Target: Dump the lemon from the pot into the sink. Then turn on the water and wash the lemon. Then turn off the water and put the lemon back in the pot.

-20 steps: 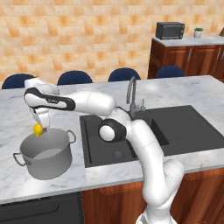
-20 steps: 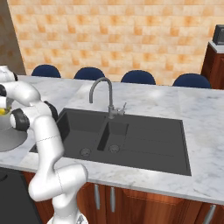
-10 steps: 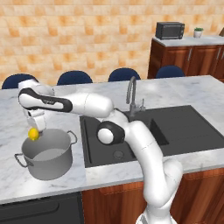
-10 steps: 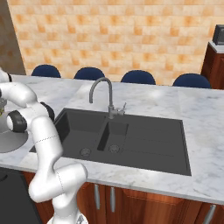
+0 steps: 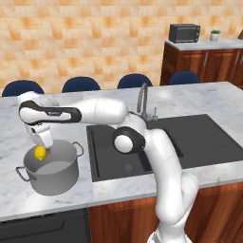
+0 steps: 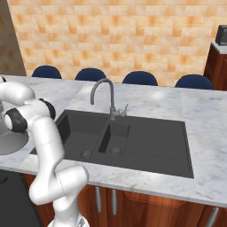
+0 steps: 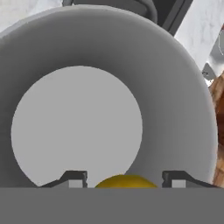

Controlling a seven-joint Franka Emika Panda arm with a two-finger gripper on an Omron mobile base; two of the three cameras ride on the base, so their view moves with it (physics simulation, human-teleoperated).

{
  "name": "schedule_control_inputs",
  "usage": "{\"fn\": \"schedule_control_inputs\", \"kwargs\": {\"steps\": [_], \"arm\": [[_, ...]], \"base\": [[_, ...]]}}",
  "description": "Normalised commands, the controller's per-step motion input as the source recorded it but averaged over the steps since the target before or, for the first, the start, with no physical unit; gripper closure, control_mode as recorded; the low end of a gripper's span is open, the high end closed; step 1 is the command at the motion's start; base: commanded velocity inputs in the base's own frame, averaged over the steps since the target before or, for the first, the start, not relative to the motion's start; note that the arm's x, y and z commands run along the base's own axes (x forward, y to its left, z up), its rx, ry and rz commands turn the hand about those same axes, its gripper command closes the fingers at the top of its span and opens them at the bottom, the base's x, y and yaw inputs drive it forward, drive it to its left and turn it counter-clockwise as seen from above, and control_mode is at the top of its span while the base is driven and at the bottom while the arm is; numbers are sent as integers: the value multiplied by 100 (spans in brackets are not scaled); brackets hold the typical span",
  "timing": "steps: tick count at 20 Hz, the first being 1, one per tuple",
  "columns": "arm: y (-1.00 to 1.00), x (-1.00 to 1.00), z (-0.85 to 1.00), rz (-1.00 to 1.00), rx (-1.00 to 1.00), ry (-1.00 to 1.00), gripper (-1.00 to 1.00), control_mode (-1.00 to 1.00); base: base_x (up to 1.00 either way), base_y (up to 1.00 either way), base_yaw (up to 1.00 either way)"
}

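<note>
The grey pot [image 5: 53,181] stands on the marble counter left of the dark sink [image 5: 199,142]. My gripper [image 5: 42,148] hangs over the pot's left inner side, shut on the yellow lemon [image 5: 41,152], which sits just at rim height. In the hand view I look straight down into the pot [image 7: 179,92], whose pale floor is bare. There the lemon [image 7: 126,181] shows between my two fingertips [image 7: 74,178]. From the right base view the pot [image 6: 11,142] peeks out at the left edge behind my arm, beside the sink [image 6: 150,144].
The gooseneck faucet [image 5: 142,97] rises behind the sink's divider, with no water seen flowing from the faucet [image 6: 103,87]. Blue chair backs line the counter's far side. A microwave [image 5: 184,32] sits on the wooden cabinet at the back right.
My gripper has carried the lemon leftward and down, from above the pot to rim height over its left inner side. The pot has shifted slightly to the right; sink and faucet have stayed put.
</note>
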Motion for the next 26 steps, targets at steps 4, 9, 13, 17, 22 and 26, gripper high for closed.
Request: {"fn": "schedule_control_inputs", "kwargs": {"steps": [4, 9, 13, 17, 22, 26], "arm": [[-47, -13, -45, -5, -10, -8, 100, -100], [-1, -15, -22, -8, -4, -3, 100, -100], [2, -6, -3, -9, 0, -1, 100, -100], [6, 0, -1, -9, 0, 0, -100, -100], [0, 0, 0, -7, 0, 0, -100, -100], [3, 0, 0, -4, 0, 0, -100, -100]], "base": [[0, 0, 0], [0, 0, 0], [0, 0, 0], [0, 0, 0], [0, 0, 0], [0, 0, 0]]}}
